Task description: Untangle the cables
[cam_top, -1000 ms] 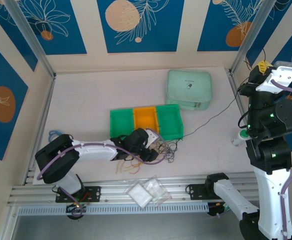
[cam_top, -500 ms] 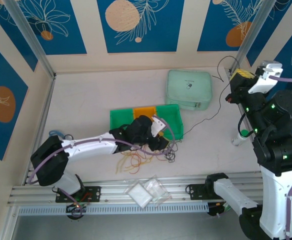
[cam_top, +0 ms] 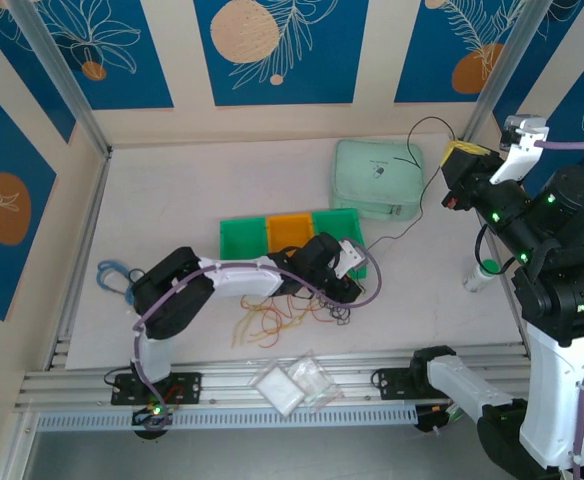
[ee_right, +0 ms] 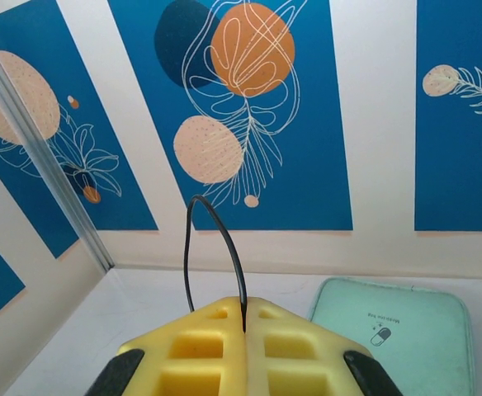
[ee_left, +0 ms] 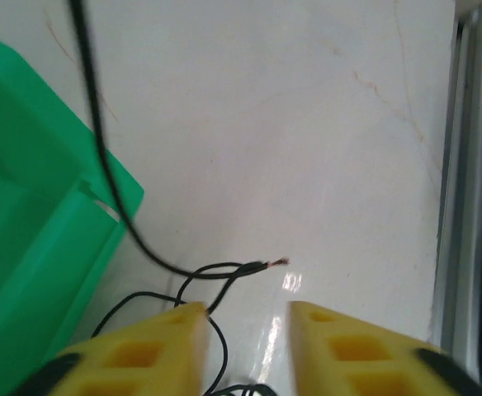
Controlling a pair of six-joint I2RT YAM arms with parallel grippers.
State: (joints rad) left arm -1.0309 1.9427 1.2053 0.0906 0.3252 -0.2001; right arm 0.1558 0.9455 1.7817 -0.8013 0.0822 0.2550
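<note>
Diagonally, black cable [ee_right: 186,264], tangle [cam_top: 292,313] up to right gripper [ee_right: 243,308], jaws seemingly closed

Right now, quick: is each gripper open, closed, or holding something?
Left gripper: open, holding nothing.
Right gripper: closed on a thin black cable.

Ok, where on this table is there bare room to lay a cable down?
The widest bare patch of white tabletop lies far-left, between the back wall and the green and orange plastic bins. A smaller one lies near-right of the bins, toward the white bottle. Crowded: in front of the bins, around the tangled thin cables and left gripper.
</note>
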